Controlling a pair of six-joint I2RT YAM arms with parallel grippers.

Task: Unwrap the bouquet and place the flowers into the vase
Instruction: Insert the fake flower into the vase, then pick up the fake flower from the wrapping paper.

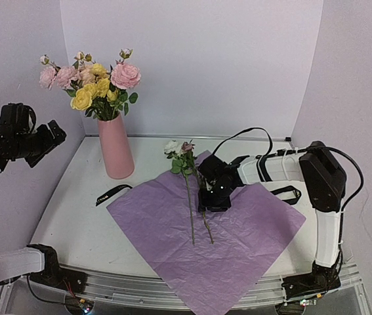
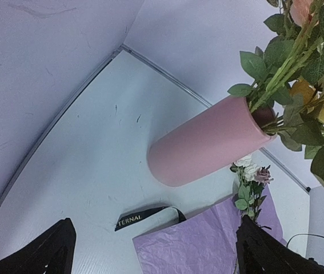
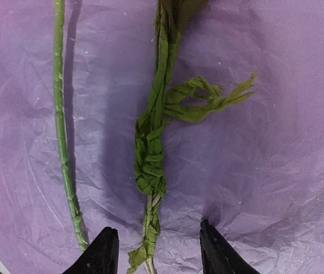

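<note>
near the table's [image 1: 74, 216] middle, your right gripper [image 3: 159, 251] stands unclenched astride a stem [image 3: 150, 171] on the paper sheet [image 1: 238, 243]. it looks thin, light and bendy, so pinch gently at its wrapped lower part. by the far left edge the vase [image 1: 115, 147] holds most flowers [image 1: 97, 82], with the left gripper [image 1: 44, 139] released and empty.

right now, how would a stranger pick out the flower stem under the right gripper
Find the purple paper sheet spread on the white table; two flower stems lie on it. Take the right-hand stem, lying between the right gripper fingertips. Unlike its thin smooth neighbour, its green wrap is frayed and peeling.
</note>
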